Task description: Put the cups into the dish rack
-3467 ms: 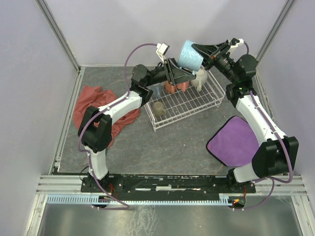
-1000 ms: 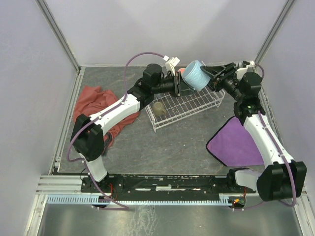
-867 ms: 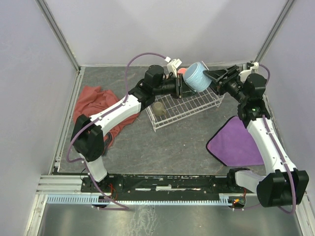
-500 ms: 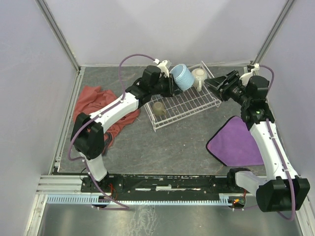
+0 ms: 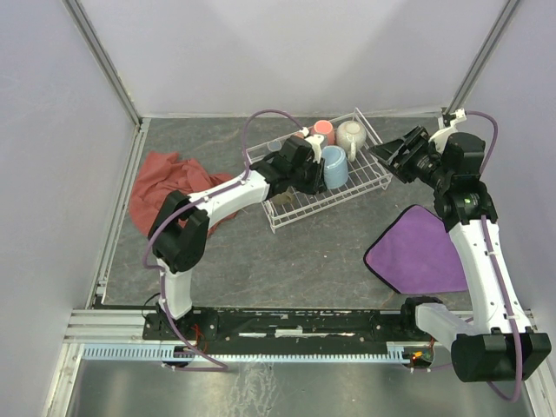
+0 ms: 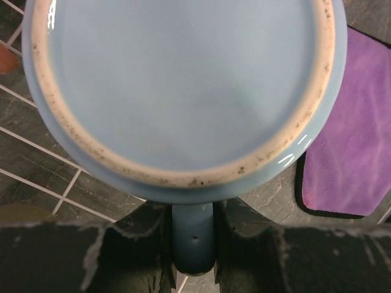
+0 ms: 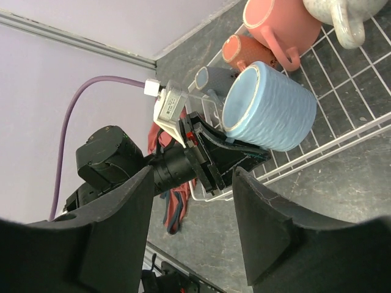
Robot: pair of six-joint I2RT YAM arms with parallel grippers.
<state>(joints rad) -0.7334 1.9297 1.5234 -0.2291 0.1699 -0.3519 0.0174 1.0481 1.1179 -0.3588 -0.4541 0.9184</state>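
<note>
The larger light blue cup is held upside down low over the middle of the white wire dish rack. My left gripper is shut on its handle, and the cup's base fills the left wrist view. In the rack stand a salmon cup, a small orange one, a grey-blue one and a cream one. An olive cup is partly hidden under the left arm. My right gripper hangs open and empty off the rack's right end.
A purple cloth lies on the table right of the rack, below the right arm. A red cloth is bunched at the left. Grey walls close the back and both sides.
The left gripper has carried the light blue cup from the rack's far edge down over its middle. The right gripper has opened off the cup and drawn back to the right.
</note>
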